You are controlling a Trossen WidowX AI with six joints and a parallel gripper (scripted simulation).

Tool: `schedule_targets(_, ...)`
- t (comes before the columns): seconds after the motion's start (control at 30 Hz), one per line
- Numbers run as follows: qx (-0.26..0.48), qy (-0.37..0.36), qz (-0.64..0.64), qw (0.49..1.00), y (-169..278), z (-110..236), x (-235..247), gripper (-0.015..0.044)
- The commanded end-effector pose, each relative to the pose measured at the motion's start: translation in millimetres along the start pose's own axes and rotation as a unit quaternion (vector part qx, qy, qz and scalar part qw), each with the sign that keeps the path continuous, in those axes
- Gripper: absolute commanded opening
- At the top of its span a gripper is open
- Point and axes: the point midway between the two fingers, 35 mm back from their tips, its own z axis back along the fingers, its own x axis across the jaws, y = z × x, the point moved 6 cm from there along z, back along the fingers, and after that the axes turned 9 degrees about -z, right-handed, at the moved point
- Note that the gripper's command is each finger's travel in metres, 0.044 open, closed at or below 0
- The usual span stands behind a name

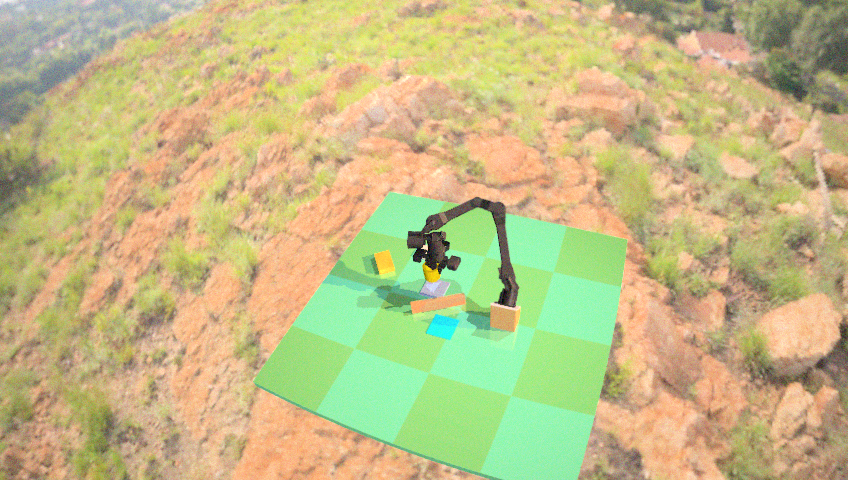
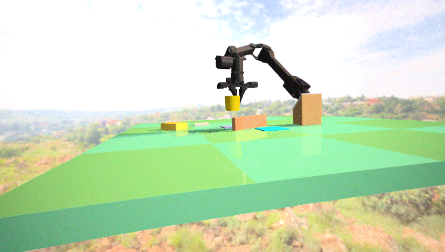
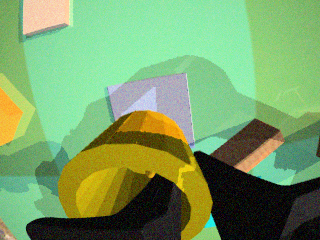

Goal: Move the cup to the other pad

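The yellow cup (image 1: 431, 273) (image 2: 232, 103) (image 3: 120, 152) hangs in the air, about upright. My gripper (image 1: 437, 266) (image 2: 237, 97) (image 3: 185, 159) is shut on the cup's wall, one finger inside the cup and the other outside. The lavender pad (image 1: 435, 289) (image 2: 225, 126) (image 3: 172, 95) lies below the cup, with nothing standing on it. The cyan pad (image 1: 442, 327) (image 2: 271, 128) (image 3: 209, 222) lies beyond the low barrier, bare. The marbles cannot be made out clearly; a finger and the cup's wall hide much of the inside.
A low orange-brown barrier (image 1: 437, 303) (image 2: 250, 122) (image 3: 247, 145) stands between the two pads. A yellow-orange block (image 1: 384, 262) (image 2: 173, 126) (image 3: 7, 117) and a pale pink block (image 2: 201, 124) (image 3: 46, 15) lie beyond the lavender pad's side. A tan block (image 1: 504, 317) (image 2: 311, 109) stands by the arm's base.
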Motion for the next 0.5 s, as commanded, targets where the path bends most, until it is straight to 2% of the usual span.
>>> schedule_targets(0.0, 0.000, 0.000, 0.001, 1.000, 2, 0, -2, 0.0000)
schedule_targets(0.47, 0.004, 0.000, -0.002, 1.000, 32, 1, -27, 0.0000)
